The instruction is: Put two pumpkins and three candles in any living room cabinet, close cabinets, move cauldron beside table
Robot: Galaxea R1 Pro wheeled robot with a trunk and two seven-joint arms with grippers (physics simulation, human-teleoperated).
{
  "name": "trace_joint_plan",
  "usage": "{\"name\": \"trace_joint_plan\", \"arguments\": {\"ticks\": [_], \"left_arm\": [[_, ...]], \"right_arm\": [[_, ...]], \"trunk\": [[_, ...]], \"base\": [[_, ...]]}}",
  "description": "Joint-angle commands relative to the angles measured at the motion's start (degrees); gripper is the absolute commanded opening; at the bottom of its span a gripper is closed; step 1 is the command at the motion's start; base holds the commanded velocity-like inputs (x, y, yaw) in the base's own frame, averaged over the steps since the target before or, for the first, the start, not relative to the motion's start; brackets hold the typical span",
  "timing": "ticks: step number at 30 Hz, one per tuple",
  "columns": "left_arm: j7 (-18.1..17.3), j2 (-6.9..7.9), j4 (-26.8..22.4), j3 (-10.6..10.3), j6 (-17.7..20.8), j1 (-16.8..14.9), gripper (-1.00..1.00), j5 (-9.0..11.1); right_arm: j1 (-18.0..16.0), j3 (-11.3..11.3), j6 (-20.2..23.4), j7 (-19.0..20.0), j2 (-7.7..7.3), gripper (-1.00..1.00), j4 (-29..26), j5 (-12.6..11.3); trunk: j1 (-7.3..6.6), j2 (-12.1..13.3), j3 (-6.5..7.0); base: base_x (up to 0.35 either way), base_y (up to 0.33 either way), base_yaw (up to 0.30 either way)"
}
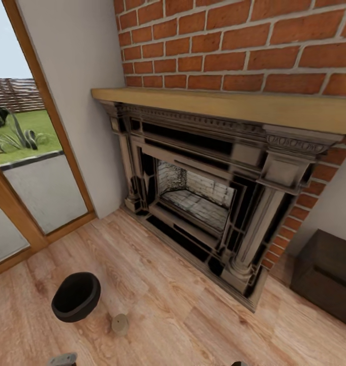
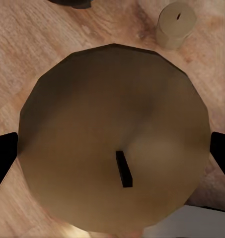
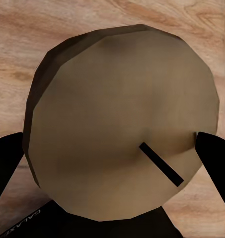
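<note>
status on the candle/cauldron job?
Early. In hand: each gripper, left and right, is shut on a candle. Left: a third candle stands on the floor beside the cauldron; the dark cabinet sits right of the fireplace.

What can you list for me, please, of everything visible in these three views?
Squat matte black cauldron: one, black, on the wooden floor near the glass door.
Short stubby candles: three, beige; one stands on the floor beside the cauldron, one sits between the left gripper's fingers, one between the right gripper's fingers.
Ornate grey fireplace: one, grey and black, set in the brick wall.
Pale wooden mantel shelf: one, tan, above the fireplace.
Red brick wall: one, red.
Dark brown cabinet: one, right of the fireplace.
Wood-framed glass door: one, at left.
Wooden plank floor: light brown.
Left gripper: black fingers either side of a candle.
Right gripper: black fingers either side of a candle.
</note>
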Motion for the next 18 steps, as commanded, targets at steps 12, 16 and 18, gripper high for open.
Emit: {"name": "trace_joint_plan", "arguments": {"ticks": [12,16,18], "left_arm": [[0.4,0.03,0.0,-0.1,0.0,0.0,-1.0,0.0],[0.4,0.03,0.0,-0.1,0.0,0.0,-1.0,0.0],[0.4,0.03,0.0,-0.1,0.0,0.0,-1.0,0.0]], "right_arm": [[0.0,0.0,0.0,0.0,0.04,-1.0,0.0,0.2],[0.0,0.0,-0.6,0.1,0.04,-1.0,0.0,0.2],[0.0,0.0,-1.4,0.1,0.02,-1.0,0.0,0.2]], "trunk": [[-2.64,4.8,2.16],[-3.52,6.4,2.97],[-3.96,7.2,3.4]], "base": [[0.0,0.0,-0.286],[0.0,0.0,-0.284],[0.0,0.0,-0.278]]}}
